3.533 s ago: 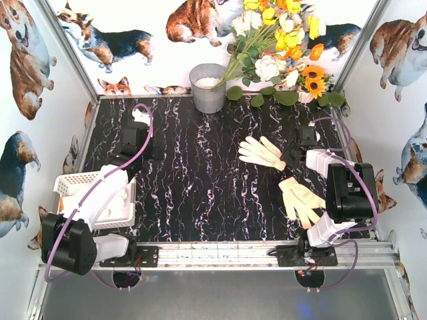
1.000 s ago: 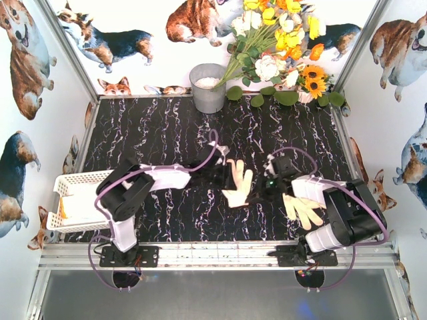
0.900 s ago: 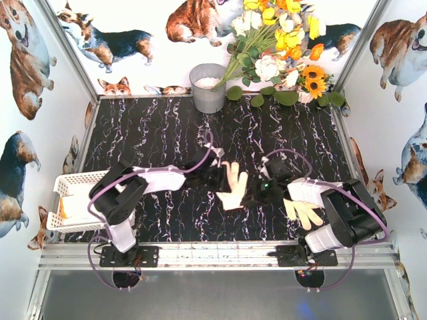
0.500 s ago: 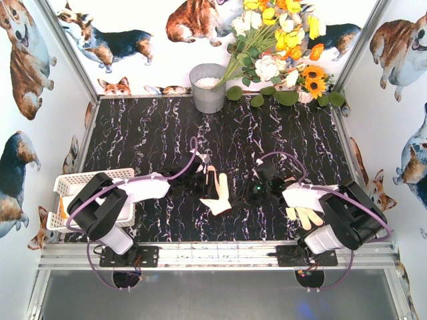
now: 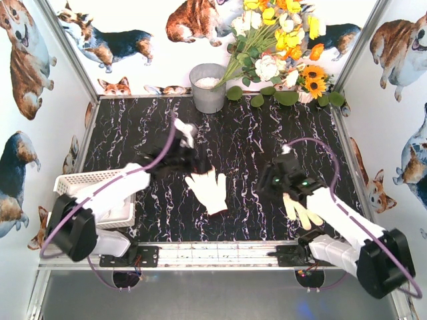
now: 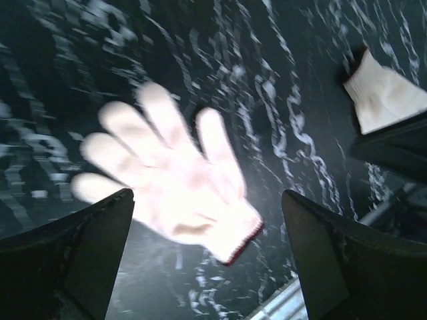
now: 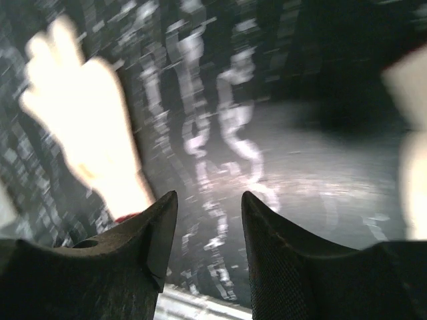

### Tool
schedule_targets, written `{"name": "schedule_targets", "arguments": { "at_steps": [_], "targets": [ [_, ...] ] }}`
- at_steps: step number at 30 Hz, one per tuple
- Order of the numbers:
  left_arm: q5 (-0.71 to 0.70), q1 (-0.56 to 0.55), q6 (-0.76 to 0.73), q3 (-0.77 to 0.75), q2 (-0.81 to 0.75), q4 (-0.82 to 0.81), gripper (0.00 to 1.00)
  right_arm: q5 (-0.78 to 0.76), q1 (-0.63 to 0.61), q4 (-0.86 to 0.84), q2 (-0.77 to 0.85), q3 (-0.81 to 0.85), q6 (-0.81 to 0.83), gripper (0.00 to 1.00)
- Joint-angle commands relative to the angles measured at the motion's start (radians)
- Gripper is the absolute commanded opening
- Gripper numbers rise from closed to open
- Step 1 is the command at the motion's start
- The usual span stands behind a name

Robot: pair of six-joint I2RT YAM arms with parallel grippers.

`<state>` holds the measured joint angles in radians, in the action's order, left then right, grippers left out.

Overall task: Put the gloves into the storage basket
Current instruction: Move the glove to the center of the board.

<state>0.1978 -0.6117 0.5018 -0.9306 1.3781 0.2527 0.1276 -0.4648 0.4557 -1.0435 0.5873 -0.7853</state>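
**Sizing up a limp white glove (image 5: 207, 190) lying mid-table**

The white glove lies flat on the dark marbled table (image 5: 233, 133), palm spread, fingers fanned toward the left arm's side and cuff toward the near edge; nothing touches it. The left gripper (image 5: 189, 155) hangs just beyond it with its jaws spread wide and empty; in the left wrist view the glove (image 6: 167, 187) sits on the table below, between the two fingers. The right gripper (image 5: 277, 181) stands to the glove's right, jaws parted on bare table and holding nothing. A second, cream glove (image 5: 300, 210) lies near the front edge beside the right arm. The storage basket (image 5: 75, 180) sits at the far left of the table, well apart from both gloves and partly covered by the left arm (image 5: 110, 193); it seems to hold something pale already, though the arm hides too much to be sure.

By its look the glove is knitted fabric: light, soft and without stiffness; it should bunch under a pinch rather than slide, and whatever is not clamped will dangle. The palm, or the thicker red-trimmed cuff, offers the most cloth to gather; a single finger is a poor hold, thin and apt to slip free. Pressing the fingertips down to the table before closing should catch both layers; the trailing fingers may snag on the basket's lattice wall, so the carry wants height.
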Motion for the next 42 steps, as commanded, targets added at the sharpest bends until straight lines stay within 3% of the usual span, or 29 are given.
{"name": "schedule_targets", "arguments": {
  "at_steps": [1, 7, 12, 20, 27, 37, 42],
  "targets": [
    [-0.024, 0.154, -0.140, -0.031, -0.099, 0.111, 0.88, -0.196, 0.137, 0.243, 0.036, 0.053, 0.088, 0.45],
    [-0.080, 0.392, -0.268, -0.020, -0.217, 0.125, 0.96, -0.397, 0.182, 0.355, -0.079, 0.175, 0.179, 0.46],
    [-0.104, 0.521, -0.317, 0.017, -0.255, 0.106, 0.96, -0.394, 0.202, 0.313, -0.238, 0.249, 0.210, 0.44],
    [-0.137, 0.533, -0.351, 0.057, -0.285, 0.089, 0.96, -0.420, 0.224, 0.273, -0.440, 0.336, 0.255, 0.53],
    [-0.147, 0.533, -0.363, 0.050, -0.290, 0.092, 0.97, -0.355, 0.236, 0.258, -0.545, 0.350, 0.241, 0.48],
    [-0.157, 0.533, -0.368, 0.049, -0.286, 0.094, 0.97, -0.305, 0.236, 0.238, -0.537, 0.350, 0.285, 0.11],
    [-0.149, 0.533, -0.367, 0.047, -0.280, 0.092, 0.97, -0.201, 0.211, 0.227, -0.485, 0.430, 0.456, 0.02]
  ]
}}
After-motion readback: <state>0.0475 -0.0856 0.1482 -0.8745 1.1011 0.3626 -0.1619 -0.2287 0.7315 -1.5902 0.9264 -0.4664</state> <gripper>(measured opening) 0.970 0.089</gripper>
